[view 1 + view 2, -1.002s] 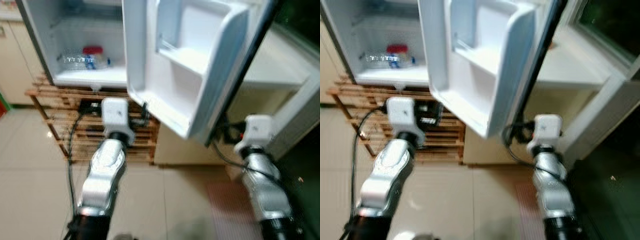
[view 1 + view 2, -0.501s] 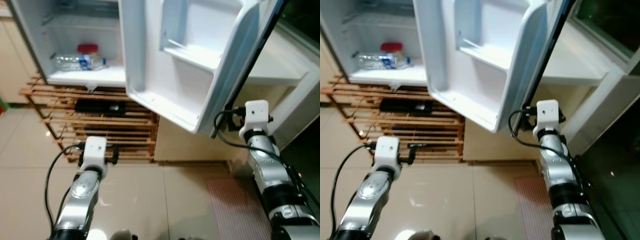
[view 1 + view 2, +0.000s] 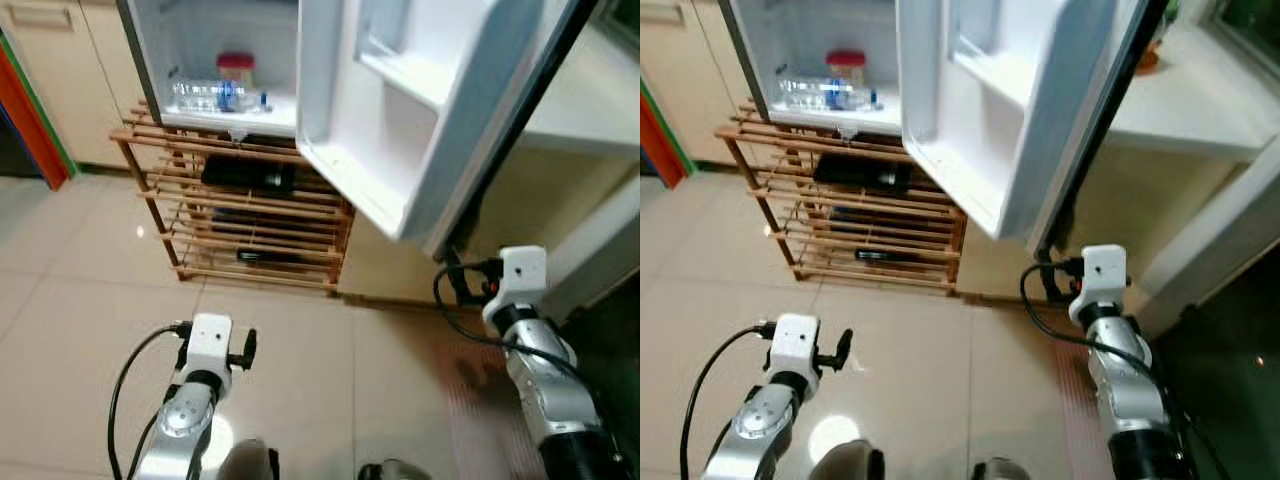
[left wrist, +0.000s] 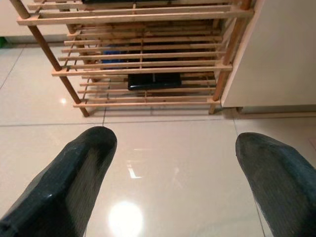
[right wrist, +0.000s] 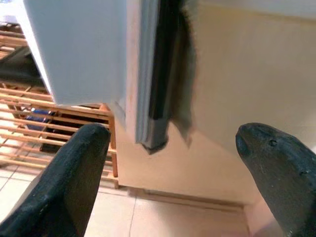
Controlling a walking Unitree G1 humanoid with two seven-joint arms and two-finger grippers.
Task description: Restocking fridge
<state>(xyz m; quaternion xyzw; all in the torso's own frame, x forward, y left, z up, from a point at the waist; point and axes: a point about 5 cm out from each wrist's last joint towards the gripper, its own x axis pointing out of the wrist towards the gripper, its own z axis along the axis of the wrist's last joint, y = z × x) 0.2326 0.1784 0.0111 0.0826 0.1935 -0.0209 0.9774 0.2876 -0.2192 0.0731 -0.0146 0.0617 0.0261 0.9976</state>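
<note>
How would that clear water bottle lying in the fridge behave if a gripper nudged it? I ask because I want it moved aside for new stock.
The water bottle lies on its side on the fridge floor, so it would probably roll rather than slide. It looks like thin clear plastic, likely to dent under a firm squeeze. How full it is cannot be told, so its weight is uncertain.

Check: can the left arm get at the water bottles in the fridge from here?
Probably not. The left gripper hangs low over the floor tiles, jaws open, short of the wooden rack; the water bottles lie above it.
</note>
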